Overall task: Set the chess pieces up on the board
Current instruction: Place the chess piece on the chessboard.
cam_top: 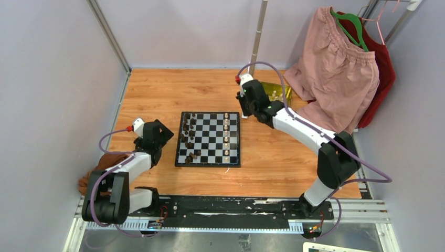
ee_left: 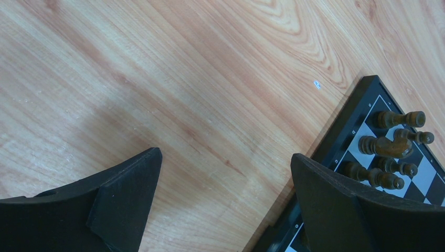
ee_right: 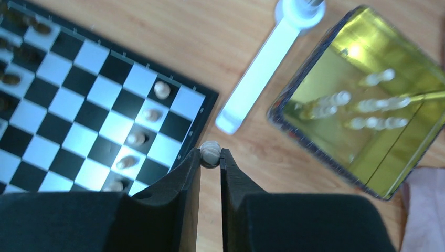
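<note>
Showing the right jaws nearly closed on a cream piece [ee_right: 210,153], seen end-on at their tips, just off the board [ee_right: 140,80]; its vacant edge row, beside the standing cream row [ee_right: 137,138], lies immediately left, the tin [ee_right: 378,157] right. Meanwhile the left jaws, wide open and empty, hang over the counter [ee_left: 183,79] off the opposite edge.

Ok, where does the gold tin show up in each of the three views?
Top external: gold tin just past the right gripper, off the far right corner of the board.
Left wrist: not in view.
Right wrist: gold tin fills the right side, loose cream pieces inside.
Shared landmark: the board, at the right edge in left wrist, upper left in right wrist.
</note>
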Tool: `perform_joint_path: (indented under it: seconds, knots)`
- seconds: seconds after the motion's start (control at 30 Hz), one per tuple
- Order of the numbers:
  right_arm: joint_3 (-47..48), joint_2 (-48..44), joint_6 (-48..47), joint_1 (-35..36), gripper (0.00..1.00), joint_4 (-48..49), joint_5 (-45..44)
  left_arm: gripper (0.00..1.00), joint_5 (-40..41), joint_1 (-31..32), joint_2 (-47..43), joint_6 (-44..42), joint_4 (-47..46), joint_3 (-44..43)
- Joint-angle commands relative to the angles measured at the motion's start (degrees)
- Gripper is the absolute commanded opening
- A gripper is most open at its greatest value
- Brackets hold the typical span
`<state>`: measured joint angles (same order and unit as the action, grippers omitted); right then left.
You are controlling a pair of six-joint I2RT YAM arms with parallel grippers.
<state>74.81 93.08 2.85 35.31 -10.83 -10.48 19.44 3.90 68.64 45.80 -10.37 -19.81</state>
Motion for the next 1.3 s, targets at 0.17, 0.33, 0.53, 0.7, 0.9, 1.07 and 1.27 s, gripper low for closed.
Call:
perform_joint_path:
  seconds: [0.17,0.33,0.53,0.7,0.9,1.07,1.27]
  knots:
    - [-7.65,-2.88,3.15,6.11,0.0,-1.65,-1.04,1.0,0.33,0.25,-0.32,-0.62,-0.94,-0.02]
    - [-8.06,-1.4,3.78,7.96,0.0,-1.6,-0.68,1.0,0.42,0.29,-0.33,-0.62,-0.95,0.03]
    - [-7.68,0.44,4.51,9.57,0.0,-1.3,0.95,1.0,0.33,0.25,-0.09,-0.79,-0.95,-0.14]
    - [-8.07,1.89,5.31,10.68,0.0,-0.54,1.91,1.0,0.22,0.27,0.03,-0.82,-0.96,-0.23]
    - [-8.46,2.95,6.01,11.18,0.0,0.55,2.66,1.0,0.16,0.27,-0.1,-0.96,-0.98,-0.07]
    - [-8.2,4.17,5.98,11.18,0.0,0.82,2.64,1.0,0.11,0.28,-0.26,-0.98,-1.06,-0.05]
    - [-7.92,5.6,6.08,11.18,0.0,1.16,3.05,1.0,0.07,0.3,-0.19,-1.06,-1.1,-0.07]
